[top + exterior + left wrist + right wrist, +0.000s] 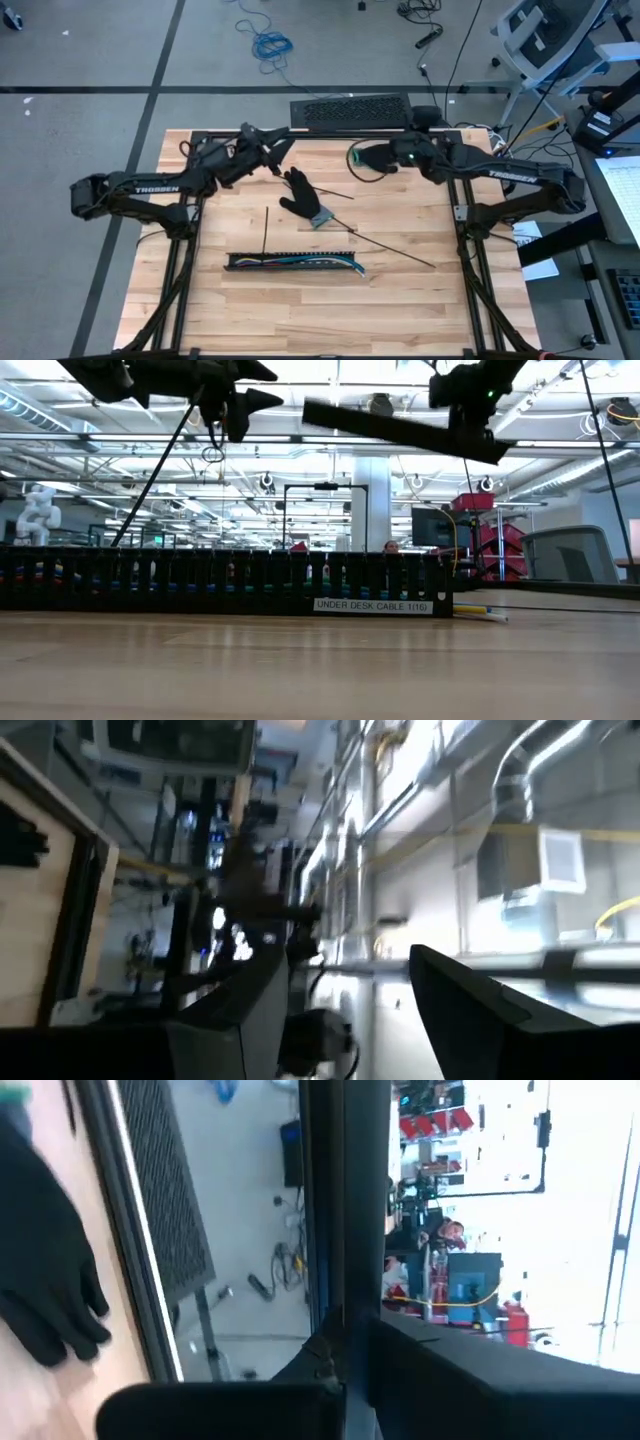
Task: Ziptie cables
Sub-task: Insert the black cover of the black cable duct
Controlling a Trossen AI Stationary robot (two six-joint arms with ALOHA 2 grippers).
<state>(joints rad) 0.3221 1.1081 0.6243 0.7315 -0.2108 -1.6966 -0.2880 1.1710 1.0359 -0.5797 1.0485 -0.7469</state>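
Black slotted strip [292, 262] is lying nearest the table's front edge, running side to side on the wooden table [300, 320]. The cables [300, 263], yellow, blue and green among them, are sitting inside it along its length; in the low view their ends [478, 611] are poking out past the strip's end onto the wood. A white label on the strip [372, 605] is reading "UNDER DESK CABLE 1(16)"; only the low view is showing this text.

Two thin black sticks are lying beyond the strip: one [266, 228] standing square to it, one [395, 251] slanting toward the right side.

Farther back, a black glove [303, 197] is lying near the table's middle; the right wrist view is catching another glove.

Left gripper [274, 152] is hovering over the far left part of the table, fingers spread apart, holding nothing; the left wrist view is showing a clear gap between its fingers [470, 1010]. The arm is reading "TROSSEN" in white.

Right gripper [362, 160] is hovering over the far right part, closed on a long black stick [400, 430], seen in the low view as a slanted bar and in the right wrist view [345, 1210] running between the fingers.

A black slotted panel [350, 112] is sitting at the table's far edge.
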